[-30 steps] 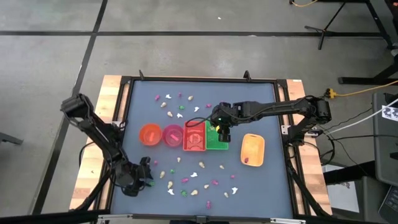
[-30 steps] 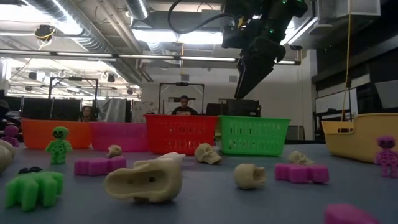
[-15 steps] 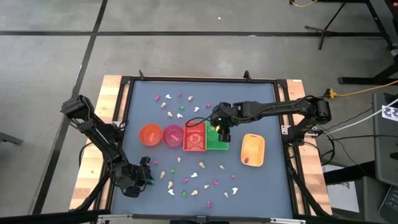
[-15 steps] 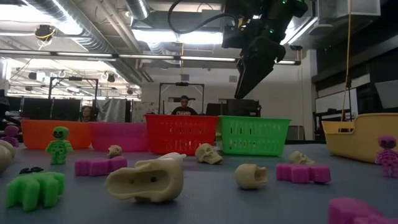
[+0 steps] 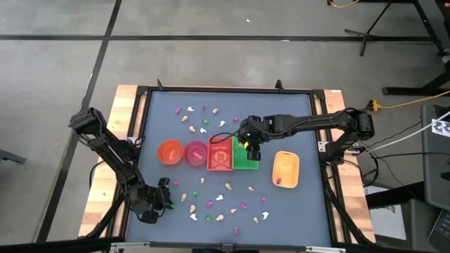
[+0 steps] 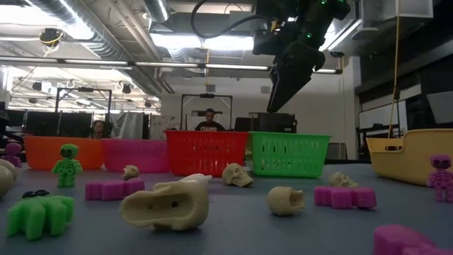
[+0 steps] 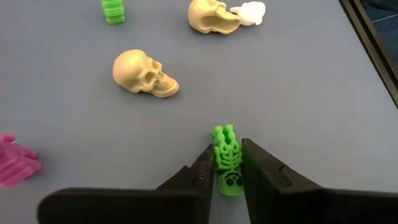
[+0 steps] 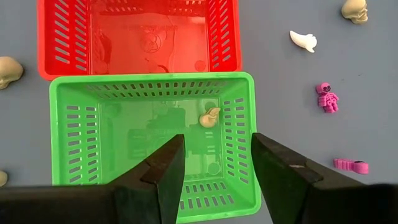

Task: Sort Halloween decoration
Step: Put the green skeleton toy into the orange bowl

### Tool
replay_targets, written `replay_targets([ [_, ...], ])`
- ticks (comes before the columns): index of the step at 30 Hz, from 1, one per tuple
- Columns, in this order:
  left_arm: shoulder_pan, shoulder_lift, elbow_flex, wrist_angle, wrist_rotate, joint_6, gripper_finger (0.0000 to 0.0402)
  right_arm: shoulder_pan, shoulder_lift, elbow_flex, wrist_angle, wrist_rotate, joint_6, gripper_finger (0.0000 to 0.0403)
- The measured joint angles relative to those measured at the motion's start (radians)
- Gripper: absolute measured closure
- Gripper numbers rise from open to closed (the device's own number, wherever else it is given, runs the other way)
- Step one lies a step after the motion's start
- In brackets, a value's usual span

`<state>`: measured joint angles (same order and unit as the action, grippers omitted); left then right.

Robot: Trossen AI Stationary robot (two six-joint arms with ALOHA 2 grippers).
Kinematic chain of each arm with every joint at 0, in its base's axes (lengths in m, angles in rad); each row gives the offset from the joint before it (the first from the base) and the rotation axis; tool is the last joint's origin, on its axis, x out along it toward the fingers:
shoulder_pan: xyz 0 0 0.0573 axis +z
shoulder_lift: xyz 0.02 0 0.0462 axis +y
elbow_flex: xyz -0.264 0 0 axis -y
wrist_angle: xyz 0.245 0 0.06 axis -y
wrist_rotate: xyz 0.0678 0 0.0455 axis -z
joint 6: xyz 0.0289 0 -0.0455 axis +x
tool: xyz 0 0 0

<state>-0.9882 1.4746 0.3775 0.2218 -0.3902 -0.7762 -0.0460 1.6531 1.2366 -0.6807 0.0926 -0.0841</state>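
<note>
The Halloween decoration lies scattered on the blue mat: trinkets at the far side [image 5: 200, 116] and the near side [image 5: 225, 207]. My left gripper [image 5: 166, 199] is low at the near left, shut on a green skeleton [image 7: 226, 163]. A cream skull [image 7: 143, 73] and a pink piece [image 7: 15, 167] lie close by on the mat. My right gripper [image 8: 214, 168] hangs open above the green basket [image 8: 152, 143], with nothing between its fingers. A cream skull [image 8: 209, 117] rests on that basket's floor. My left gripper pinches the green skeleton by the two sides of its body [image 7: 227, 155] between its two fingers. The fingers slant down at the mat and lie along the skeleton. Its head sits back between the fingers and its legs [image 7: 222, 133] stick out past the tips. It lies flat on the mat.
A row stands mid-table: orange bowl [image 5: 169, 152], pink bowl [image 5: 194, 152], red basket [image 5: 219, 154], green basket [image 5: 245, 160], and a yellow tray [image 5: 285, 169] to the right holding a pink piece. People show in the room beyond the table [image 6: 208, 122].
</note>
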Motion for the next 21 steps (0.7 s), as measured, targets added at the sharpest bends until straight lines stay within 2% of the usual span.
replay_targets([
  [13, 0.0, -0.005, 0.0, 0.003, -0.011, 0.0, 0.0359, 0.0, 0.0, 0.0, 0.0, 0.0, 0.0, 0.0219],
  [21, 0.002, -0.048, 0.0, 0.01, -0.111, 0.001, 0.0359, 0.0, 0.0, 0.0, 0.0, 0.0, 0.0, 0.0219],
])
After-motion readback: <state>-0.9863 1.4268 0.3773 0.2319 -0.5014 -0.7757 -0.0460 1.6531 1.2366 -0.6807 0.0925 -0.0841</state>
